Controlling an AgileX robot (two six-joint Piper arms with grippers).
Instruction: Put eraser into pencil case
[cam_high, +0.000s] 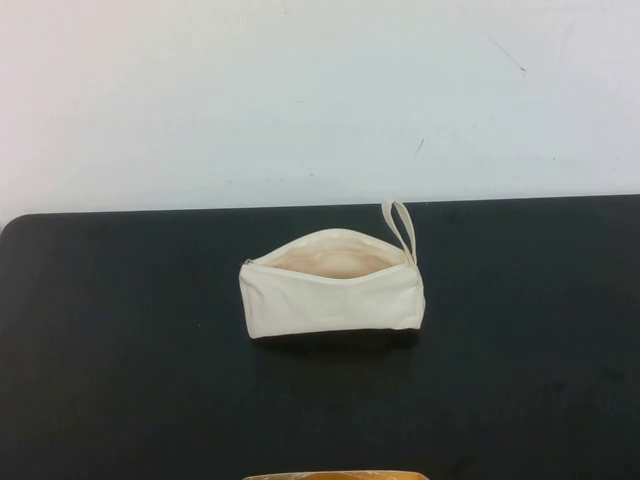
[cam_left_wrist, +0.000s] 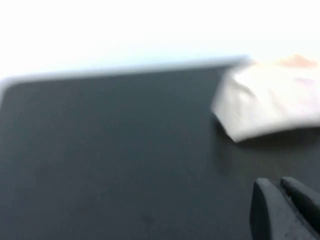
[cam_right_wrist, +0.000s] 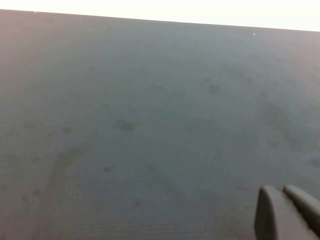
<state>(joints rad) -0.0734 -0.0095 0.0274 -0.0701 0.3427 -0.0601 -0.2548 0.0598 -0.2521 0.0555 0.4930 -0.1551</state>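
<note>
The cream-white pencil case (cam_high: 332, 287) lies mid-table on the black table, its zip open and the pale beige lining showing, its loop strap (cam_high: 399, 225) at the right end. It also shows in the left wrist view (cam_left_wrist: 267, 105). The eraser is not visible in any view. My left gripper (cam_left_wrist: 278, 187) is shut with nothing between its fingers, over bare table some way short of the case. My right gripper (cam_right_wrist: 281, 192) is shut and empty over bare table. Neither arm shows in the high view.
The black table (cam_high: 120, 350) ends at a white wall behind. A yellowish-brown edge (cam_high: 335, 475) shows at the table's near edge. Bare table surface lies on both sides of the case.
</note>
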